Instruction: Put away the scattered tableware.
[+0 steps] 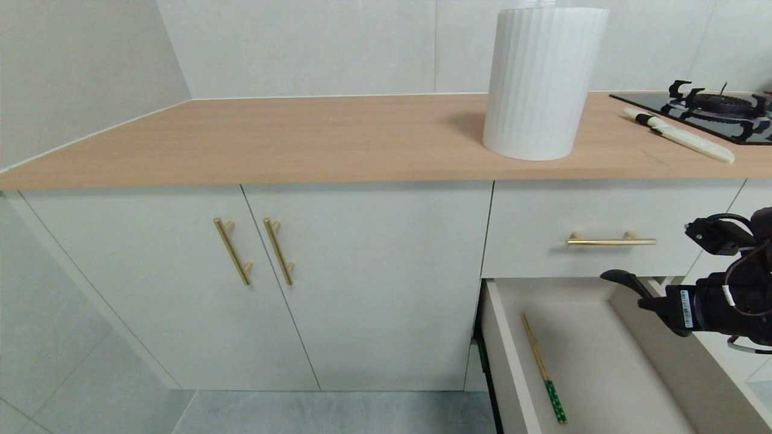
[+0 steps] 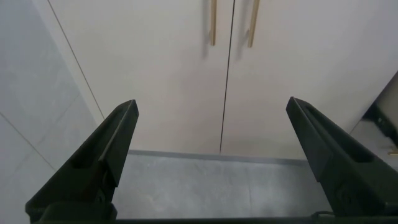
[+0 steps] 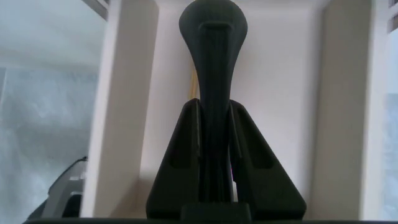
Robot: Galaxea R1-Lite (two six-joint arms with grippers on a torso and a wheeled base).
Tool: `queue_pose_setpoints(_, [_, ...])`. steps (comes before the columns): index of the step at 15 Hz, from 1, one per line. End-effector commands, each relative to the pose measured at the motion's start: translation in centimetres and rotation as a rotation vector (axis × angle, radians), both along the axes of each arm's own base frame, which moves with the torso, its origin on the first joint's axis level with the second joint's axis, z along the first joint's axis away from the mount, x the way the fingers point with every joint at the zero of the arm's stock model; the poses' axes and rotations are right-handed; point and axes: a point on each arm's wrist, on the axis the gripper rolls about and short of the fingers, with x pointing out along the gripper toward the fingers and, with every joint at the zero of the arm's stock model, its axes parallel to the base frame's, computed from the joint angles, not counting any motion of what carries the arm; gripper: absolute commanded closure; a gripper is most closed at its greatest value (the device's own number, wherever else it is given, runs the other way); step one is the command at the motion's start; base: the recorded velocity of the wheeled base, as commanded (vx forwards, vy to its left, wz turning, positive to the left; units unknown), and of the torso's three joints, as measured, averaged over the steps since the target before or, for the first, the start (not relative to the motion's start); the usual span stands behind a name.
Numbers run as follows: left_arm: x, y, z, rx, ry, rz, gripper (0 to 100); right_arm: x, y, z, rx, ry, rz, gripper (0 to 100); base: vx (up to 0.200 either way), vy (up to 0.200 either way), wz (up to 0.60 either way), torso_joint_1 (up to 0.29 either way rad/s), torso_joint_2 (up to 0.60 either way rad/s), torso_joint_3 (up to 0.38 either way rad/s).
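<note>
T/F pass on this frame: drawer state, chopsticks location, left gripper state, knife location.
1. The lower drawer is open. True.
2. The chopsticks lie on the countertop. False: they lie inside the open drawer.
3. The left gripper is open. True.
4. The knife is in the drawer. False: it lies on the countertop, beside the stove.

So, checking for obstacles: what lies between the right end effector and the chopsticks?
Nothing: the head view shows bare drawer floor between the right end effector and chopsticks.
</note>
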Motion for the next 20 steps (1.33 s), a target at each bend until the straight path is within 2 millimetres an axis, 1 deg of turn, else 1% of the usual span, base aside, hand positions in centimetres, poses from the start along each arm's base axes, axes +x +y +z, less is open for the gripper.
queue_pose_setpoints(1, [0.0, 0.0, 0.0, 0.000, -0.001, 0.000, 0, 0.2, 0.0, -0.3, 0.000, 0.012, 0.001, 100, 0.000, 0.000, 0.00, -0.036, 0.28, 0.207])
queue_pose_setpoints(5, [0.0, 0.0, 0.0, 0.000, -0.001, 0.002, 0, 0.9, 0.0, -1.2, -0.003, 0.048, 0.002, 100, 0.000, 0.000, 0.00, -0.018, 0.07, 0.051])
queue_pose_setpoints(7, [0.0, 0.0, 0.0, 0.000, -0.001, 0.002, 0, 1.7, 0.2, -2.6, -0.009, 0.108, 0.003, 100, 0.000, 0.000, 0.00, 0.000, 0.00, 0.000])
queue_pose_setpoints(9, [0.0, 0.0, 0.0, 0.000, -0.001, 0.000, 0, 3.3, 1.0, -5.5, -0.064, 0.215, -0.008, 100, 0.000, 0.000, 0.00, 0.000, 0.00, 0.000])
queue_pose_setpoints(11, [0.0, 0.0, 0.0, 0.000, -0.001, 0.000, 0, 4.5, 1.9, -8.5, -0.113, 0.313, -0.007, 100, 0.000, 0.000, 0.00, 0.000, 0.00, 0.000])
queue_pose_setpoints(13, [0.0, 0.0, 0.0, 0.000, -0.001, 0.002, 0, 5.5, 2.7, -11.0, -0.127, 0.353, 0.009, 100, 0.000, 0.000, 0.00, 0.000, 0.00, 0.000])
queue_pose_setpoints(14, [0.0, 0.0, 0.0, 0.000, -0.001, 0.000, 0, 6.0, 3.0, -12.6, -0.143, 0.363, 0.005, 100, 0.000, 0.000, 0.00, 0.000, 0.00, 0.000])
queue_pose_setpoints(15, [0.0, 0.0, 0.0, 0.000, -0.001, 0.000, 0, 6.4, 3.1, -13.8, -0.159, 0.356, -0.005, 100, 0.000, 0.000, 0.00, 0.000, 0.00, 0.000])
queue_pose_setpoints(20, [0.0, 0.0, 0.0, 0.000, -0.001, 0.000, 0, 7.2, 3.0, -17.2, -0.185, 0.319, -0.039, 100, 0.000, 0.000, 0.00, 0.000, 0.00, 0.000])
